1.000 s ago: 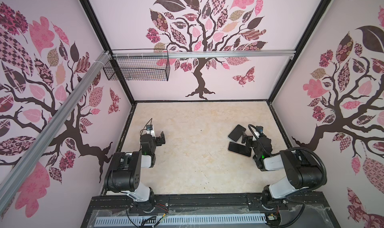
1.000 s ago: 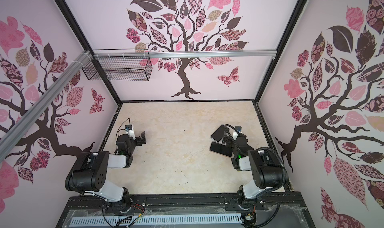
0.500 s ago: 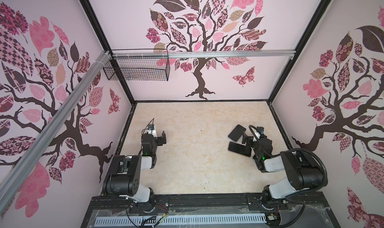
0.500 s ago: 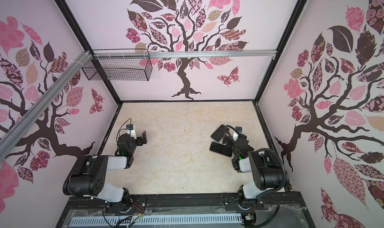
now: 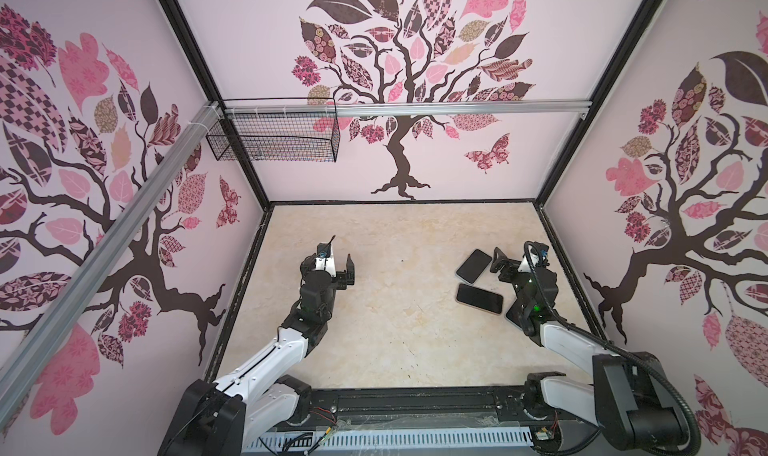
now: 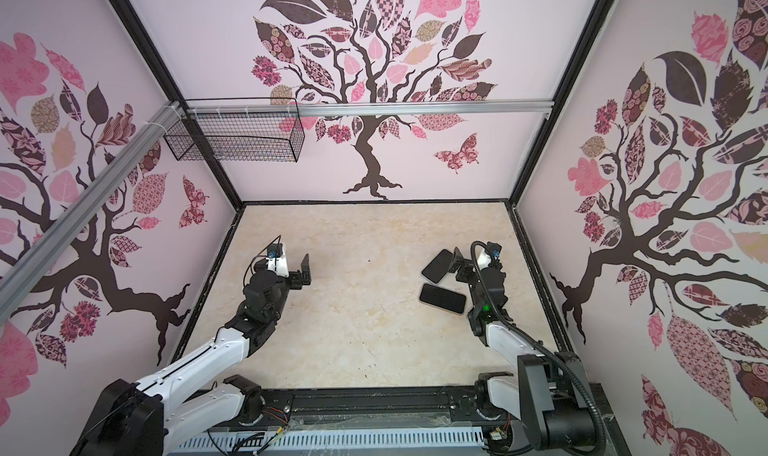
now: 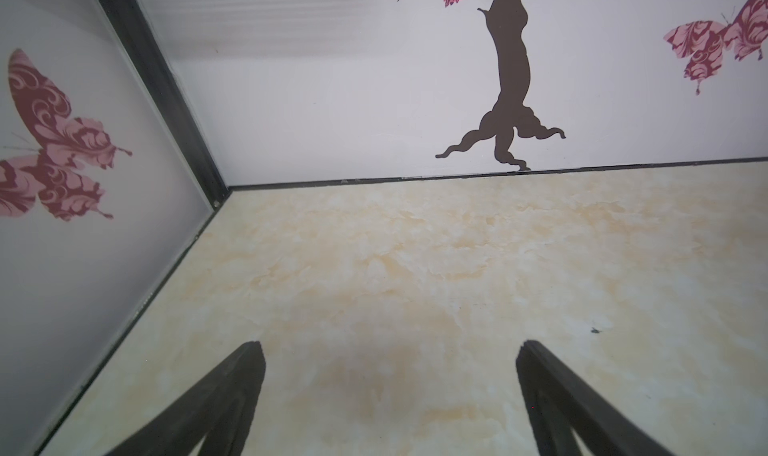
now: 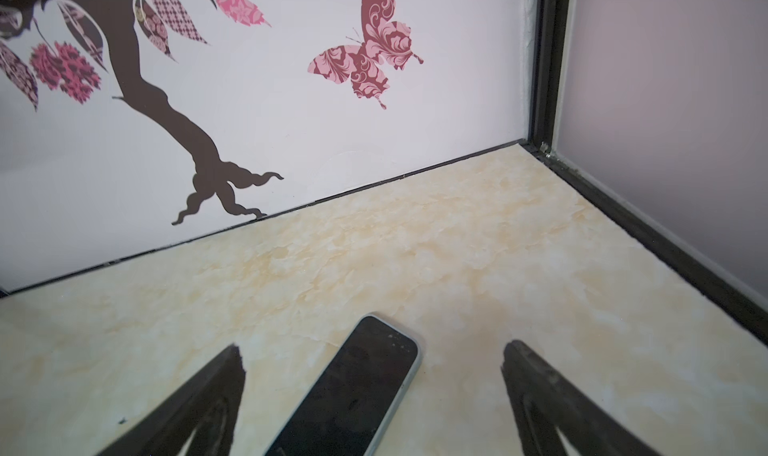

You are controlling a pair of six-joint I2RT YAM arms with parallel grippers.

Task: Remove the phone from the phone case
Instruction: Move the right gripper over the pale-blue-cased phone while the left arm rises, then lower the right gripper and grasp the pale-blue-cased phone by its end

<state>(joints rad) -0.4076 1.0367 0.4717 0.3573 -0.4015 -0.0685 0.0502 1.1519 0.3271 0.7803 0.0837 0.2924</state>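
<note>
Left gripper (image 7: 390, 345) advanced; phone (image 8: 357, 391) black-screened, pale-rimmed, flat

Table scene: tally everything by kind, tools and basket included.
Dark phone-shaped slabs: 3 (far slab, near slab, one partly under the right arm)
Tools: 2 (left tool, right tool, both open)
Wire basket: 1
Total: 6

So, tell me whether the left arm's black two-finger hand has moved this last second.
Yes. In a top view the left hand has shifted toward the middle of the beige marbled table, away from the black frame strip along its left edge.
</note>
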